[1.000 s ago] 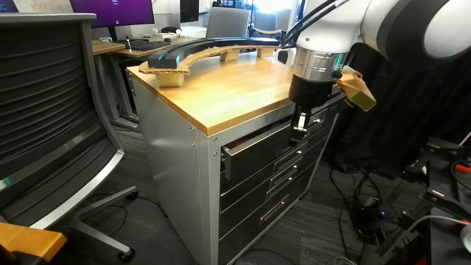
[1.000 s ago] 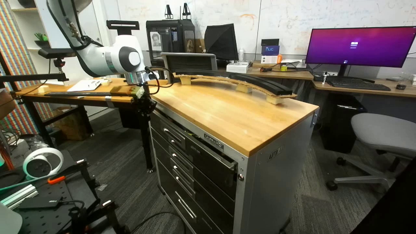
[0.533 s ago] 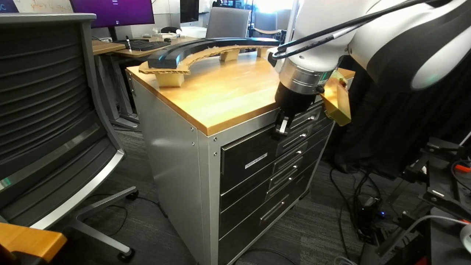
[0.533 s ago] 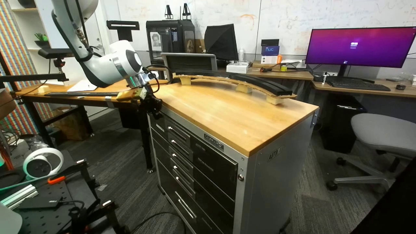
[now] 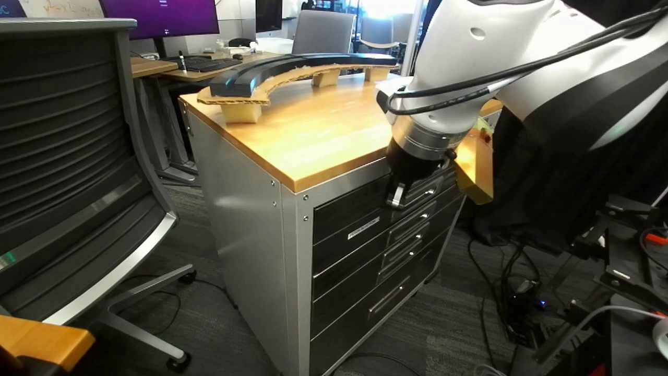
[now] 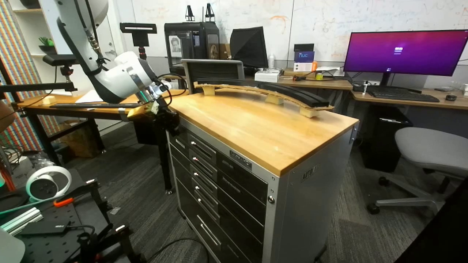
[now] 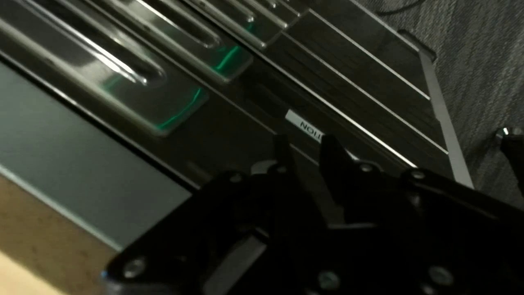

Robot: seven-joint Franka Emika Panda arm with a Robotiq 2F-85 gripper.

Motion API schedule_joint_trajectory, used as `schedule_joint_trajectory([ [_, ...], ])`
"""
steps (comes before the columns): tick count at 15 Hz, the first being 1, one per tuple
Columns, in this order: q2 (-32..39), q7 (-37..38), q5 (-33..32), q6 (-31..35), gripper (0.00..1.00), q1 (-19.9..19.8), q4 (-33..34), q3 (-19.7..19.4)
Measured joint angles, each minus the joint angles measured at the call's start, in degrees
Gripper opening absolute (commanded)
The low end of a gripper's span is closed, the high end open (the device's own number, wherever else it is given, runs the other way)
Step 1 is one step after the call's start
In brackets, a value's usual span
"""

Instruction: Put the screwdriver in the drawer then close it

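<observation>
In an exterior view, the top drawer [image 5: 348, 212] sits flush in its cabinet [image 5: 250, 224]; the screwdriver shows nowhere, presumably lying inside. In an exterior view, the claw [image 6: 173, 130] hangs near the drawer front, contact uncertain. In the wrist view, its fingers [image 7: 333, 166] stand slightly apart, nothing visible between them. The drawer should prove stiff and fairly heavy; its handle [image 7: 116, 61] suits pulling, its flat face pushing.

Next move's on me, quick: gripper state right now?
Gripper: open, only a narrow gap; the wrist view shows nothing between the jaws.
</observation>
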Motion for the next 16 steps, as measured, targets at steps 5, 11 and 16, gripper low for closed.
schedule_joint_trajectory([
  [5,-9.66,-20.68,19.59,-17.08,0.95,-14.82,-5.73,15.51],
  [11,-24.2,-44.27,42.87,-45.5,1.0,-22.2,-3.88,22.05],
  [16,-32.67,-51.16,50.41,-58.27,1.0,-22.59,0.29,20.47],
])
